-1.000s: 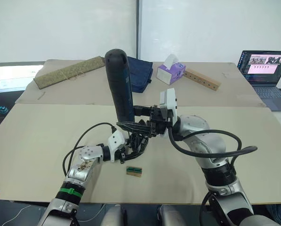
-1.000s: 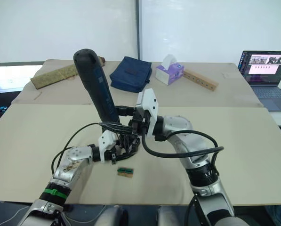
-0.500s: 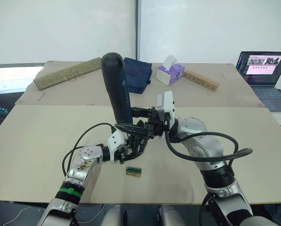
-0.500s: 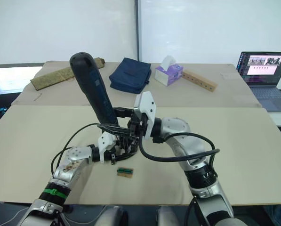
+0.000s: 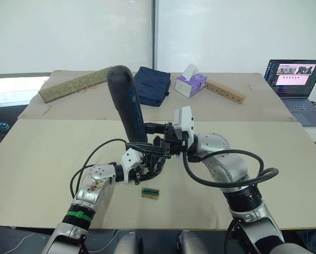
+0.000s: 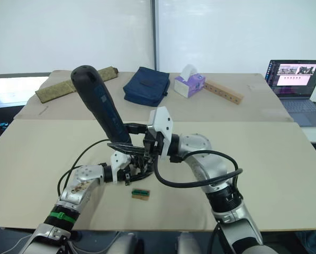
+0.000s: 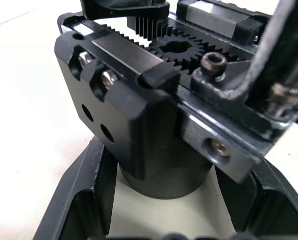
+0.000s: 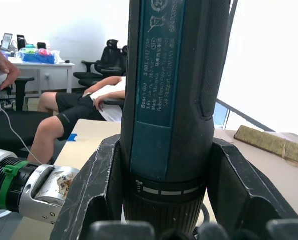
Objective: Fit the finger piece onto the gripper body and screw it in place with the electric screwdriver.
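The gripper body [image 7: 153, 125] is clamped between the fingers of the left gripper [image 5: 147, 165], just above the table [image 5: 52, 159]. The electric screwdriver [image 5: 125, 103] is gripped near its lower end by the right gripper [image 5: 156, 142], with its rounded end tilted up and toward the robot's left and its lower end directly above the gripper body. A small tan block [image 5: 150, 192] with a green top lies on the table just beside the left gripper. The finger piece cannot be identified.
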